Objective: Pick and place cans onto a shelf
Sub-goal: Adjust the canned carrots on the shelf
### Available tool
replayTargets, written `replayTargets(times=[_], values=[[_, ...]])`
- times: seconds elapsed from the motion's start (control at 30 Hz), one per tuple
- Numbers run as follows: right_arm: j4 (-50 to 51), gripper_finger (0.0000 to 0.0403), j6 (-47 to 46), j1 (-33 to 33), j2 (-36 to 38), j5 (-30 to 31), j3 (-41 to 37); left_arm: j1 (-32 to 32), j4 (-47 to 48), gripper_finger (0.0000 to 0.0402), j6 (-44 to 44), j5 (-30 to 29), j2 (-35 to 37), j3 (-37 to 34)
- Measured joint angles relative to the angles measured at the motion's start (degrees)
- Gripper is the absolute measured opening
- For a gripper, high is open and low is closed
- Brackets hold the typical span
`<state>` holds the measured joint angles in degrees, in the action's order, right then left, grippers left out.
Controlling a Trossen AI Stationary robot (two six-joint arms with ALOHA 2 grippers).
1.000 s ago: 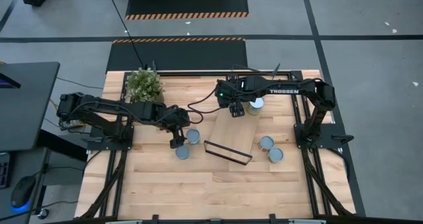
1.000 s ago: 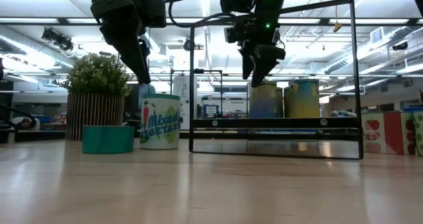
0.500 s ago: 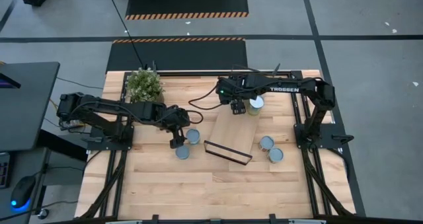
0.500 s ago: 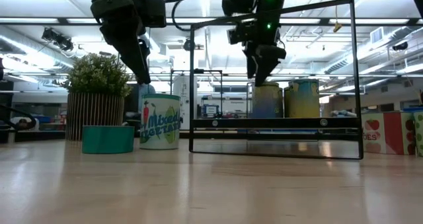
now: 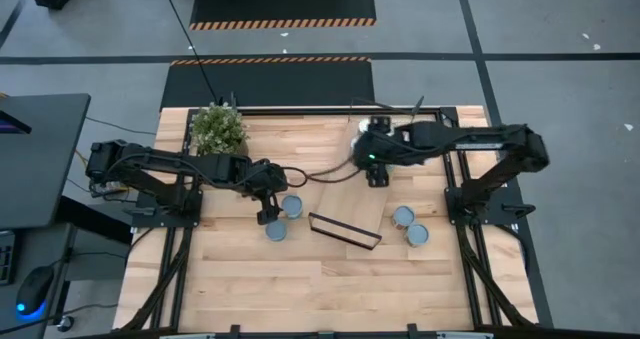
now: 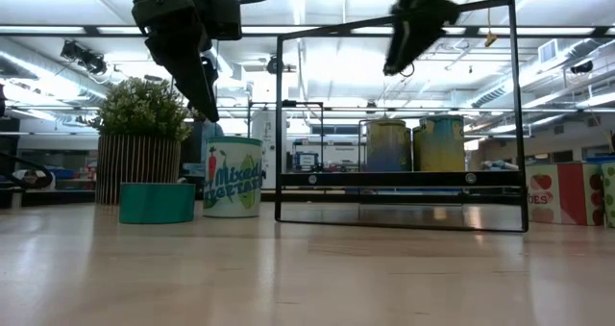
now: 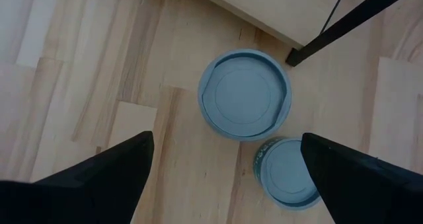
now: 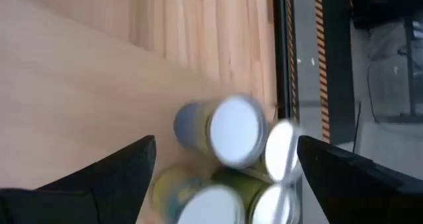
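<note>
We see right gripper (image 5: 377, 177) lifted off far-end cans (image 8: 231, 131), fingers spread and empty, swung out over shelf (image 5: 352, 201), higher in low view.

My left gripper (image 5: 268, 215) hangs above the table's left-centre, pointing down, fingers (image 7: 99, 178) spread wide, nothing btwn them. My right gripper (image 5: 378, 179) is raised near the table's far side, arm stretched across from the right, fingers (image 8: 99, 178) apart, empty.

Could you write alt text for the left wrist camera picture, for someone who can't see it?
Two blue-topped cans stand touching on a wooden table, seen from directly above between the left gripper's two open dark fingers. A corner of the light-wood shelf shows beyond them.
</note>
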<state>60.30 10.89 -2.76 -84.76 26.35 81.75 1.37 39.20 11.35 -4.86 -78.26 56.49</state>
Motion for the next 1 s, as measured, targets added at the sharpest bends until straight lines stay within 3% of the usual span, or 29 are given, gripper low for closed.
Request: replayTargets(times=[0.3,0.53,1.0], values=[[-0.1,0.0375,-10.1,3.8,11.4,9.5,-17.6,0.0,-0.1,0.0388,0.0,0.0,0.0,0.0],[-0.5,0.0375,-11.7,4.1,15.2,17.2,-26.6,0.0,-0.1,0.0388,0.0,0.0,0.0,0.0],[-7.7,0.0375,-6.6,-2.4,15.5,17.6,-31.2,0.0,-1.1,0.0388,1.1,0.0,0.0,0.0]])
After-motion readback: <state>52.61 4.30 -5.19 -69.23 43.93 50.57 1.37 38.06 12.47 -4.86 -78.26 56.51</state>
